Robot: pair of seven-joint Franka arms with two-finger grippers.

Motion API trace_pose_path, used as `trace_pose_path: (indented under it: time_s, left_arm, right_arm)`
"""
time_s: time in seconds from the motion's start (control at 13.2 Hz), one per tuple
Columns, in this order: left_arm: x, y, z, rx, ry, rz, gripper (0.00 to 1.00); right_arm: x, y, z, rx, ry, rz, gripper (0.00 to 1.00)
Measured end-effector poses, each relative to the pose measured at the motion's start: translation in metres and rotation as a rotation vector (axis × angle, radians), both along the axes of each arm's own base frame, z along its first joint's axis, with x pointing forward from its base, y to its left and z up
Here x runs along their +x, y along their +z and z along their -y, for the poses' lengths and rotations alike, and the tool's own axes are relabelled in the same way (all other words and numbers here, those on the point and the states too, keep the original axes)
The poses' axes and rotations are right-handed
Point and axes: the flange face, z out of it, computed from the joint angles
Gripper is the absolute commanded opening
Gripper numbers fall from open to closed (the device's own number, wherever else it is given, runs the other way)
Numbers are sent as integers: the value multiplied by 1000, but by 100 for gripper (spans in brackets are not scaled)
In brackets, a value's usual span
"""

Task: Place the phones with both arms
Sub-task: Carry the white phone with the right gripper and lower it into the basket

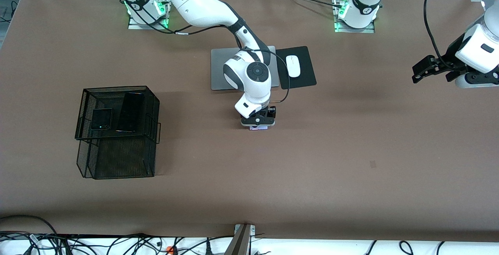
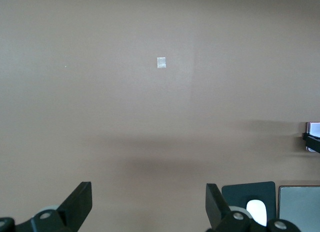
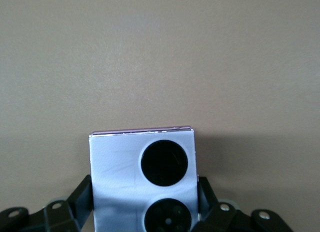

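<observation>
Right gripper (image 1: 258, 124) pinches lilac-white phone (image 3: 142, 179) between its fingers.

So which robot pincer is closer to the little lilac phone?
The right one. The right pincer is down at the lilac phone, a finger at each side of it. The left pincer hangs open over bare table toward the left arm's end, well away from the phone.

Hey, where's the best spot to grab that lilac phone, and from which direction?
Grip the lilac phone across its two long side edges, coming straight down from above. It is held flat just above the table, lenses up, so only the thin edges offer purchase. The right end effector already straddles it this way.
</observation>
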Motion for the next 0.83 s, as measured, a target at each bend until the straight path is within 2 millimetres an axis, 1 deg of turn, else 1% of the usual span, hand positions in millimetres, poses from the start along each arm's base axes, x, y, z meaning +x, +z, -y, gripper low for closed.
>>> trace_pose_path:
  time_s: [0.08, 0.23, 0.38, 0.53, 0.6, 0.68, 0.76, 0.83]
  left_arm:
    - [0, 0, 0, 0, 0, -1, 100]
    - [0, 0, 1, 0, -1, -2, 100]
    - [0, 0, 3, 0, -4, -2, 100]
    - [0, 0, 3, 0, -5, -4, 100]
    - [-1, 0, 3, 0, -5, -9, 100]
    - [-2, -1, 3, 1, -5, -18, 100]
    - [-4, -2, 3, 2, -5, -33, 100]
    - [-5, -2, 3, 2, -5, -41, 100]
  right_arm:
    - [2, 11, -1, -11, -4, -9, 0]
    - [6, 43, -4, -26, -13, -25, 0]
    - [11, 85, -3, -23, -23, -28, 0]
    - [18, 136, 7, -12, -42, -21, 0]
    - [25, 159, 19, -14, -60, -19, 0]
    - [34, 178, 38, -30, -81, -25, 0]
    - [46, 189, 64, -52, -94, -36, 0]
    - [59, 194, 95, -76, -98, -43, 0]
